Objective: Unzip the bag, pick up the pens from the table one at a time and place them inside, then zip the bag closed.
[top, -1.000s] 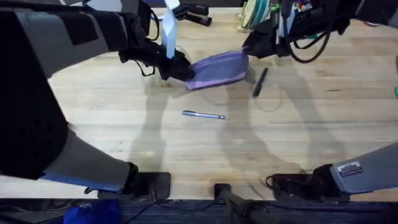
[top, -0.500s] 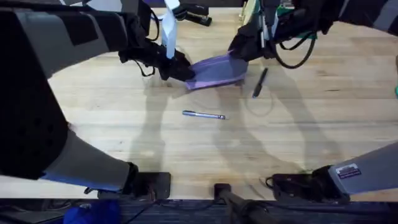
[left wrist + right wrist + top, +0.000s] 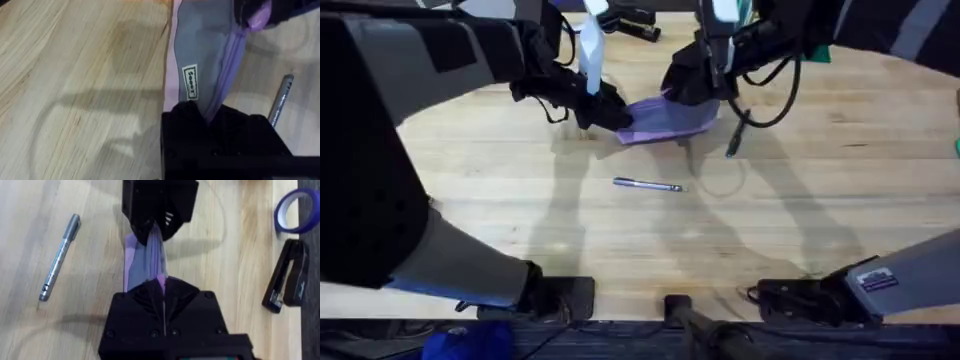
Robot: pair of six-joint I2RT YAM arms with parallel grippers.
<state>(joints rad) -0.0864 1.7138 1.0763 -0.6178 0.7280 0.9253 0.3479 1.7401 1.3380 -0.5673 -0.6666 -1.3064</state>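
- Lavender bag [image 3: 665,118] lying on the light wooden desk [image 3: 620,240], far centre, grey panel and white label visible in the left wrist view [image 3: 200,60].
- Left gripper [image 3: 610,112] at the bag's left end, black fingers [image 3: 185,120] closed on the fabric edge right at the zipper line.
- Right gripper [image 3: 695,88] at the bag's middle, over the zipper; fingers [image 3: 145,297] pinched shut on a purple bit of the bag at the zipper, seen in the right wrist view [image 3: 161,283].
- Bag stretched between the two grippers, in the right wrist view standing narrow and edge-up [image 3: 145,260], with the left gripper clamped at the far end [image 3: 159,215].
- Silvery pen [image 3: 648,185] flat on the desk, near the middle, well apart from the bag on the side toward the arm bases; also in the right wrist view [image 3: 59,257].
- Dark pen [image 3: 736,133] lying on the desk just beside the bag's right end, angled, under the right arm.
- Black stapler [image 3: 285,277] and blue tape roll [image 3: 295,210] on the desk beyond the bag.
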